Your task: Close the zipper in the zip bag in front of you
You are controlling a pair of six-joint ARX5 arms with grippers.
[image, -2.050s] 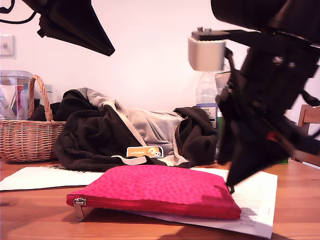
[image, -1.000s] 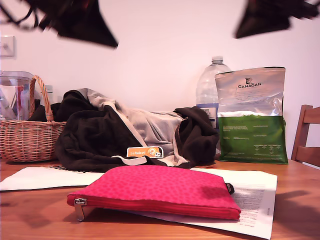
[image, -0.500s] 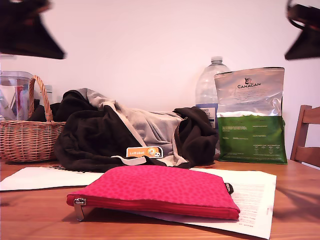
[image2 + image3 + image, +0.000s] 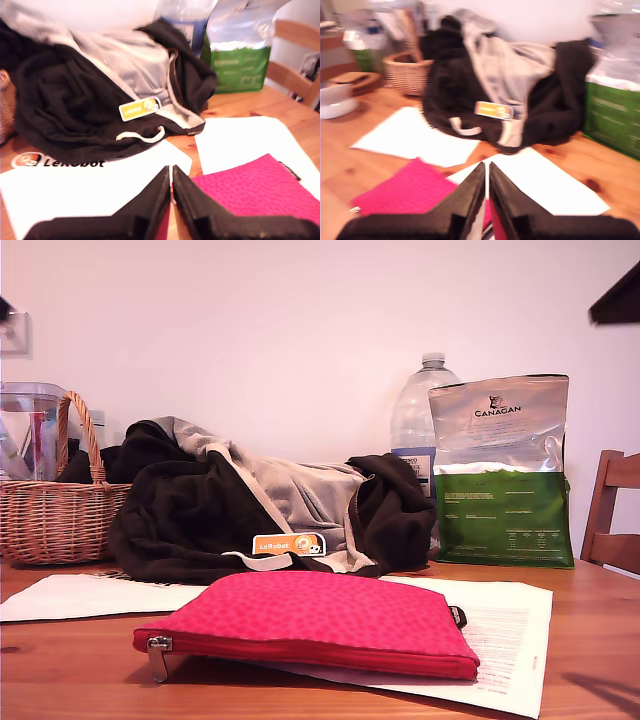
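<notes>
The zip bag (image 4: 310,620) is a flat red-pink pouch lying on white paper on the wooden table. Its zipper (image 4: 320,652) runs along the near long edge. The silver slider (image 4: 158,644) sits at the end on the exterior view's left, tab dangling. From this low angle no gap shows along the zip. My first gripper (image 4: 171,181) hangs shut and empty, high above the table, with the zip bag (image 4: 255,190) below it. My second gripper (image 4: 486,176) is also shut and empty, above the zip bag (image 4: 405,190). Only a dark arm tip (image 4: 618,302) shows in the exterior view's upper right corner.
Behind the pouch lies a heap of black and grey clothing (image 4: 250,510). A wicker basket (image 4: 60,515) stands at the exterior view's left. A water bottle (image 4: 418,425) and a green-and-silver Canagan bag (image 4: 503,475) stand at its right, beside a wooden chair (image 4: 612,515). White paper sheets (image 4: 90,595) lie on the table.
My second arm has lifted away from the pouch, and both arms have swung out to the exterior view's upper corners, almost out of sight. The pouch and its slider have not moved.
</notes>
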